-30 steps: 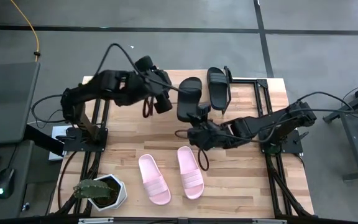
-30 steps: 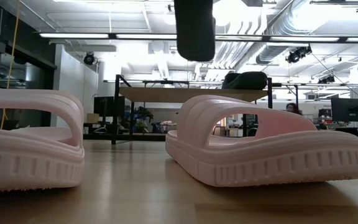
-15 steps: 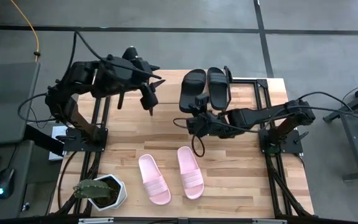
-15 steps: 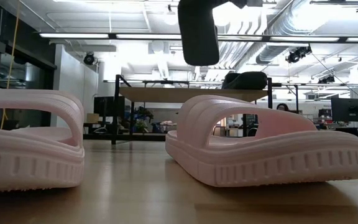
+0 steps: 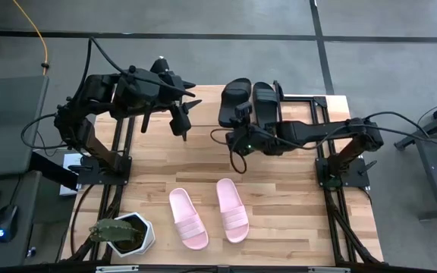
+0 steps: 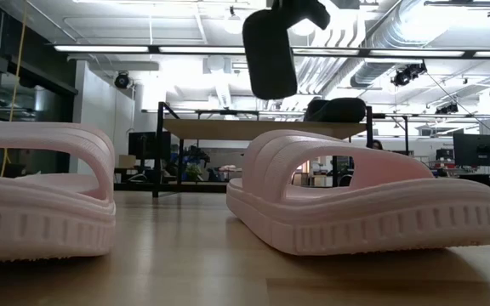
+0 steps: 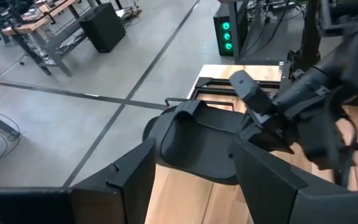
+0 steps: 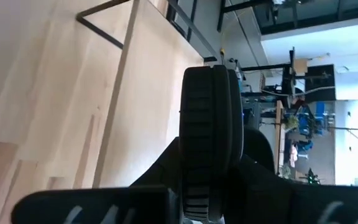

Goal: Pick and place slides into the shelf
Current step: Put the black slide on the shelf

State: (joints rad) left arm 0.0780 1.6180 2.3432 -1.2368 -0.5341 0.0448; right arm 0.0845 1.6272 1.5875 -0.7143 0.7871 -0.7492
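A light wooden tabletop [image 5: 279,205] stands on a grey concrete floor, and the low view looks across it into a bright workshop with ceiling ducts. At the table's far edge sits the shelf [image 6: 262,128], a low board on thin black legs.

One black slide [image 5: 267,105] already lies on the shelf, its long axis running from the near side to the far side of the table. Just beside it, the second black slide [image 5: 234,101] is held in the air by the right gripper [image 5: 243,130], whose fingers are clamped on it. It runs roughly parallel to the first, tilted slightly. In the low view it hangs almost vertically, sole edge showing; which end is the toe is hard to tell.

The two pale pink slides [image 5: 187,218] and [image 5: 232,209] lie side by side near the front edge, long axes front to back, angled a little leftward at the far end.

The left gripper [image 5: 182,121] hovers over the far left part of the table, fingers spread and empty.

A potted plant [image 5: 121,232] sits at the front left corner. In the right wrist view the held slide blocks only a narrow strip of the scene, and the low view cuts off the left pink slide.
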